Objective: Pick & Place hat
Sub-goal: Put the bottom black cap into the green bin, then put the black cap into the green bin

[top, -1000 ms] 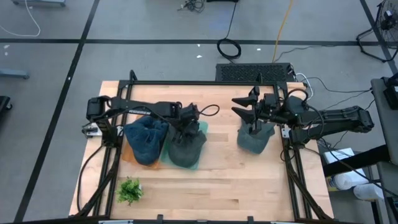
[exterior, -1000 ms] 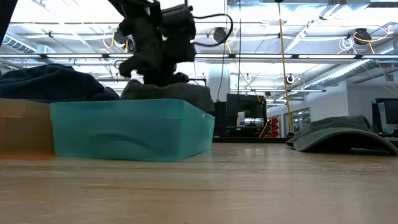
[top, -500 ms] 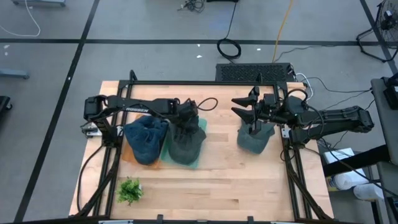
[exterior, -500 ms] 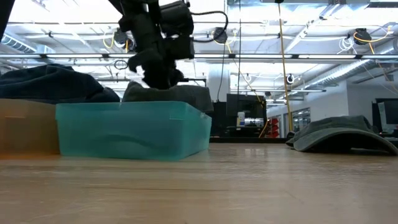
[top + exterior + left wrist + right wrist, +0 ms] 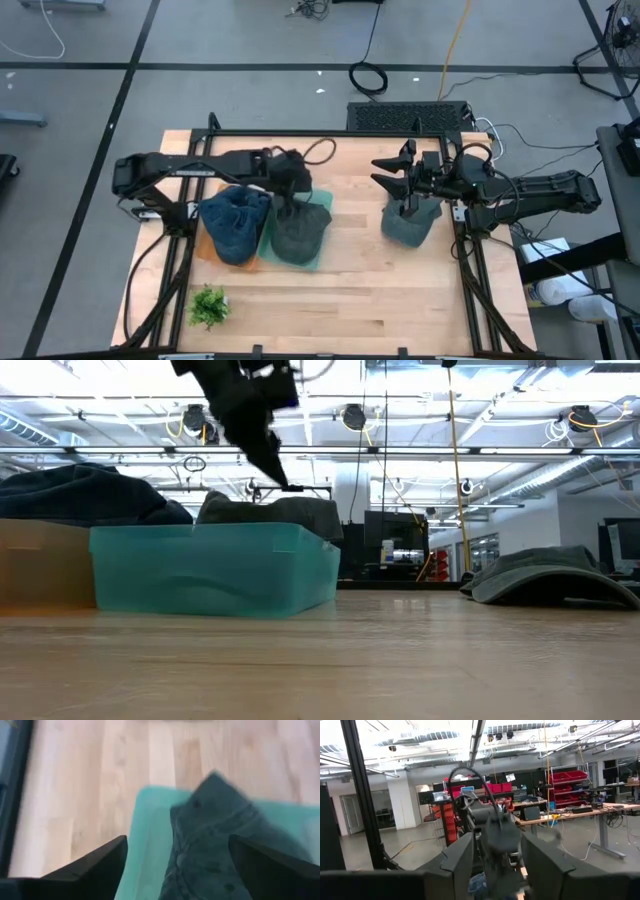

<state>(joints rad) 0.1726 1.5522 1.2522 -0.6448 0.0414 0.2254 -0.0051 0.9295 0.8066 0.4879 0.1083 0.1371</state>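
A dark grey-green hat (image 5: 300, 236) (image 5: 270, 510) (image 5: 215, 835) lies in the teal bin (image 5: 210, 570) (image 5: 150, 820), bulging above its rim. My left gripper (image 5: 293, 203) (image 5: 177, 839) hangs open just above the hat's far part, its fingers slanting down on either side of it and touching nothing. A second grey hat (image 5: 410, 228) (image 5: 550, 575) rests flat on the table at the right. Above its far edge my right gripper (image 5: 385, 172) (image 5: 497, 855) stands raised and open, with nothing between its fingers.
A blue hat (image 5: 235, 225) (image 5: 80, 490) fills an orange bin (image 5: 40, 565) just left of the teal one. A small green plant (image 5: 208, 305) sits near the front left corner. Black frame rails (image 5: 470, 270) run along both sides. Bare wood lies in the middle and front.
My left gripper has opened, let go of the hat in the teal bin and risen, drawing back a little toward the far left. The hat stays in the bin.
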